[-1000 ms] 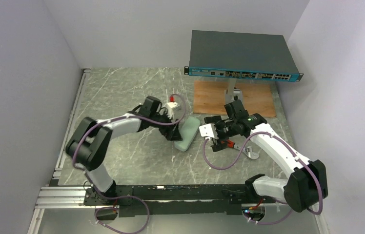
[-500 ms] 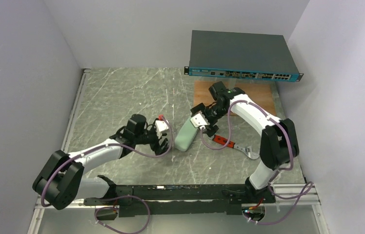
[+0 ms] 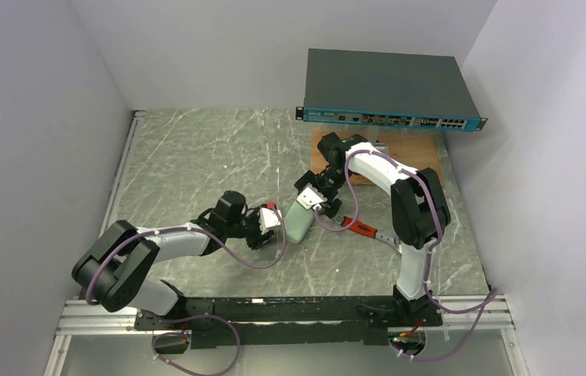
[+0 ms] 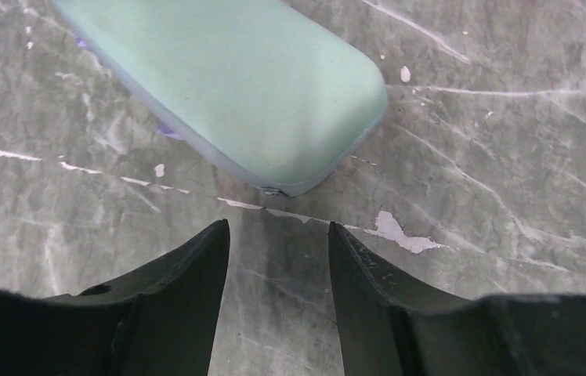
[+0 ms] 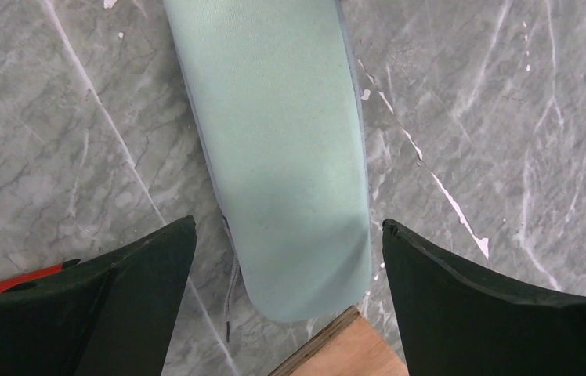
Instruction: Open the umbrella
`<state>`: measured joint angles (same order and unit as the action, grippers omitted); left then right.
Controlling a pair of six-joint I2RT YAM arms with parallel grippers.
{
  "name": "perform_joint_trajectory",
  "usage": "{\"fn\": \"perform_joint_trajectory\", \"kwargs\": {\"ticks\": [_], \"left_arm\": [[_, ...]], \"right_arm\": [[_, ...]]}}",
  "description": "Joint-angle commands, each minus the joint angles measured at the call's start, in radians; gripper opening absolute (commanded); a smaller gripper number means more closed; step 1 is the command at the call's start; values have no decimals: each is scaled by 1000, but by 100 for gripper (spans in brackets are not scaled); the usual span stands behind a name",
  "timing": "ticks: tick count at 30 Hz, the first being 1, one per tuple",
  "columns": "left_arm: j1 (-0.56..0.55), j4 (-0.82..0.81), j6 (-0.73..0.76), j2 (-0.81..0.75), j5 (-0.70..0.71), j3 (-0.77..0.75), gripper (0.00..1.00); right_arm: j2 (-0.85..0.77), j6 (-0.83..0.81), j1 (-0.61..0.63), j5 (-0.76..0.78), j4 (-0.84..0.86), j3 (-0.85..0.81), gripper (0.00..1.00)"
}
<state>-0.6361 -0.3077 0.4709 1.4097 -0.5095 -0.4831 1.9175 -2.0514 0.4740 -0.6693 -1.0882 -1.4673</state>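
Near the middle of the tabletop [image 3: 196,157], the left end effector [image 4: 278,227] rests with its fingers parted and empty, just short of the rounded near end of the mint-green clamshell case [image 4: 243,78]. Only lavender slivers of what seems the umbrella [image 4: 168,129] show, at the case's seam. Beyond, the right end effector [image 5: 288,227] is spread wide, its fingers either side of the case, gripping nothing.
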Motion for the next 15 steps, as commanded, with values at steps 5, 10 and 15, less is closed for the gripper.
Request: {"fn": "perform_joint_trajectory", "kwargs": {"ticks": [5, 10, 15], "left_arm": [[-7, -42, 106, 70, -105, -56, 51], [-8, -58, 67, 118, -120, -97, 46], [-8, -46, 58, 152, -129, -121, 33]], "right_arm": [[36, -85, 9, 10, -44, -24, 83], [44, -72, 8, 8, -53, -23, 75], [47, -61, 8, 9, -50, -19, 69]]}}
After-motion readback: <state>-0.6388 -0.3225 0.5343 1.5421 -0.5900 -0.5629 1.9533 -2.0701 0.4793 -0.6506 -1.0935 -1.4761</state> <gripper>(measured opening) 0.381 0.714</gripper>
